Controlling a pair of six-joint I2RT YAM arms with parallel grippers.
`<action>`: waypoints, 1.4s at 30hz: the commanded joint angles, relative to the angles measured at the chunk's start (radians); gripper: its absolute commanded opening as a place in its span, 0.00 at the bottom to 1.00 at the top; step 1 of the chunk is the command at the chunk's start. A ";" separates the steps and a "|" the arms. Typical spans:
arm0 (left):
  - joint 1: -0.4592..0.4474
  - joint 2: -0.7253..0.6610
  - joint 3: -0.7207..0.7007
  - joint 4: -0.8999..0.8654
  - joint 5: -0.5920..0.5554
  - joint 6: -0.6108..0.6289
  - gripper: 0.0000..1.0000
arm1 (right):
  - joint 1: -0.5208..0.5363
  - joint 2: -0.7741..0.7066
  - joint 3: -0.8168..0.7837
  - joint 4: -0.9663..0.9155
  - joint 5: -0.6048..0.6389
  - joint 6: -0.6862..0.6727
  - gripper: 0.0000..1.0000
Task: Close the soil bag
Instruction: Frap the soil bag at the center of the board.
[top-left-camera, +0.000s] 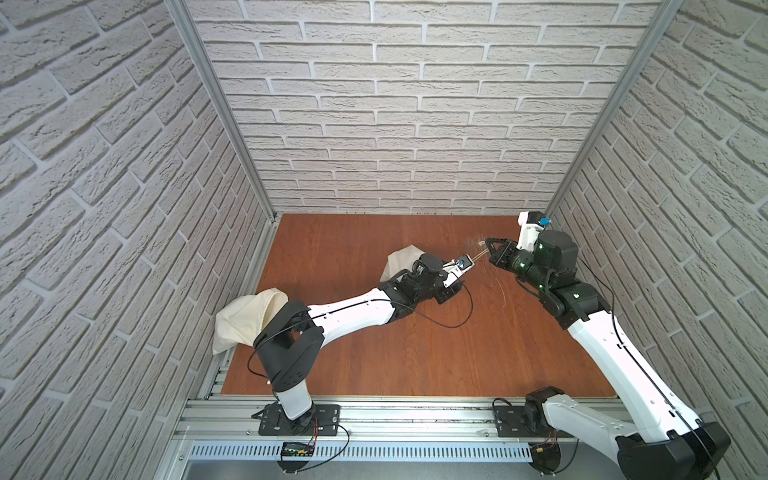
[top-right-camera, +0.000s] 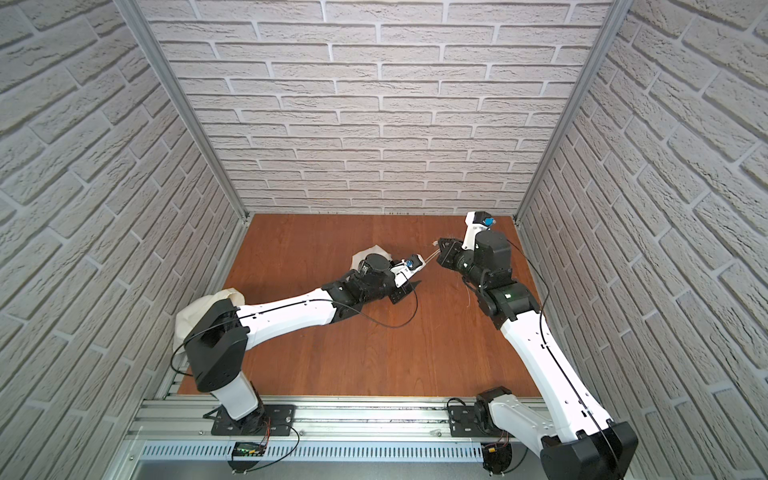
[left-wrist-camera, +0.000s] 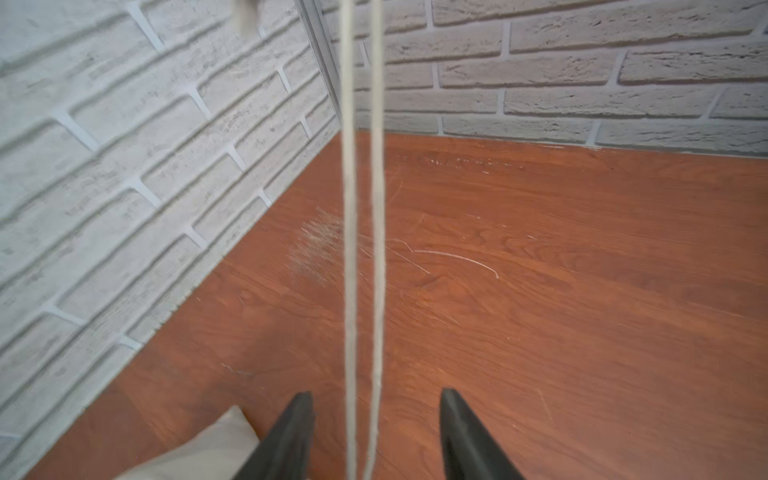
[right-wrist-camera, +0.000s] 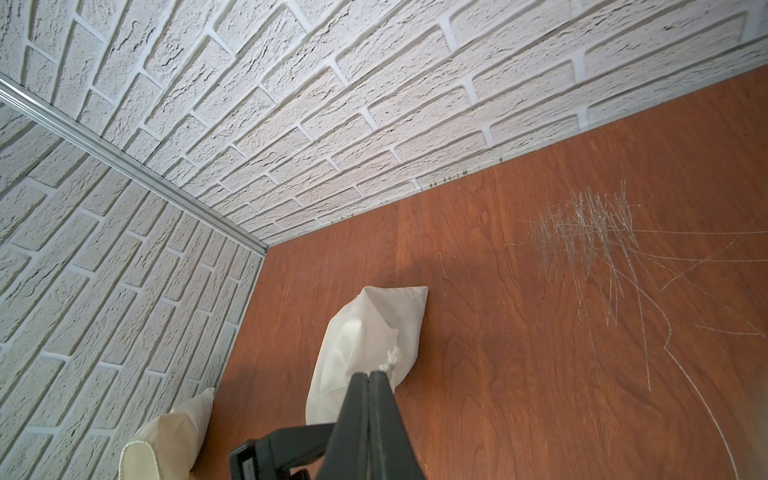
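Observation:
The soil bag is a cream cloth sack lying on the brown table at mid-back, partly hidden behind my left wrist. The right wrist view shows part of the soil bag. Two thin cream cords run taut from it up to my right gripper, which hangs above the table at the back right. That gripper is shut on the cords, and a frayed knot pokes out beside its tip. My left gripper stands open just past the bag, with both cords passing between its fingers and touching neither.
A second, puffier cream sack with a wide hemmed mouth leans against the left wall, behind my left arm's elbow. Brick walls close in the table on three sides. A patch of scratches marks the wood near the back right.

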 joint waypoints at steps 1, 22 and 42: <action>0.020 0.014 0.036 -0.047 0.017 0.020 0.38 | 0.004 -0.029 0.032 0.004 0.032 -0.033 0.03; 0.080 -0.005 -0.146 -0.336 -0.493 0.003 0.18 | -0.186 -0.130 0.093 -0.130 0.107 -0.116 0.03; 0.170 -0.038 -0.246 -0.379 -0.570 -0.152 0.20 | -0.390 -0.154 0.071 -0.188 0.020 -0.107 0.03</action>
